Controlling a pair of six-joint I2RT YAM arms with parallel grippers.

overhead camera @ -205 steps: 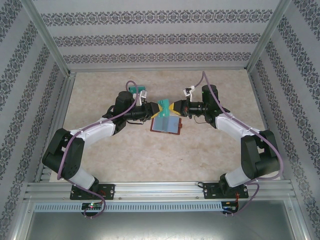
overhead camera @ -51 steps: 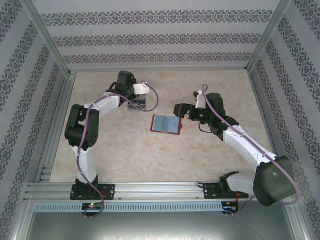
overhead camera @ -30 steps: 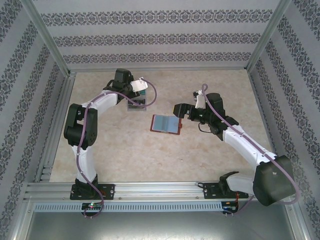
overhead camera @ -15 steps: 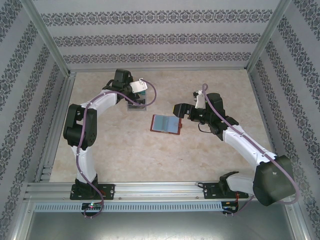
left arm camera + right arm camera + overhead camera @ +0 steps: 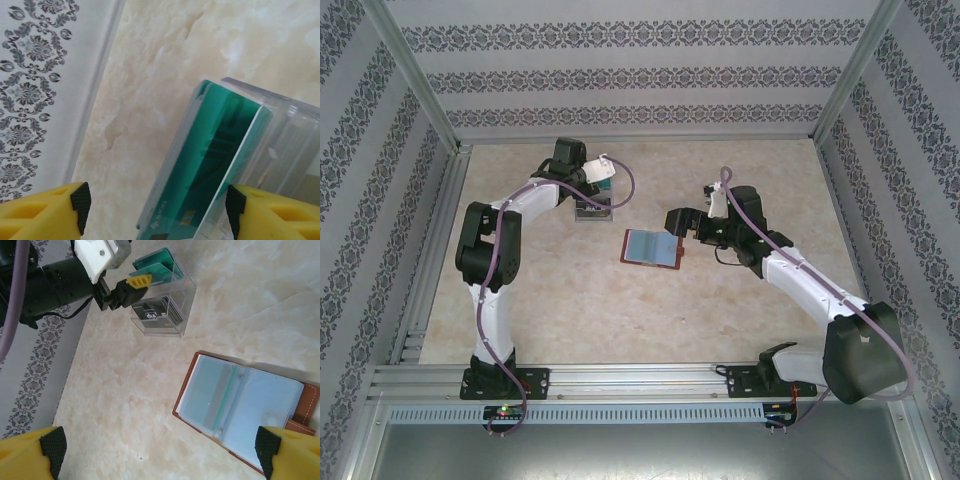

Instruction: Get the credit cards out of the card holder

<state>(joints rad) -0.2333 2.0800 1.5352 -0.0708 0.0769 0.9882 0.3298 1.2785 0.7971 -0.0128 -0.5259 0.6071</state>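
Shifted from above the open card holder (image 5: 652, 247) to the clear box (image 5: 593, 210) off its far-left corner, with left gripper (image 5: 155, 210) spread empty over teal card (image 5: 210, 165) and dark cards (image 5: 160, 315) inside. Just right of the card holder, right gripper (image 5: 160, 450) wide, gripping nothing.

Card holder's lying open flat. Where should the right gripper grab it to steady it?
Take the card holder by its brown leather rim on the edge nearest the right gripper, coming in low from there. It lies open and flat, so only that thin rim gives the open jaws anything to pinch; the clear sleeves would probably slip.
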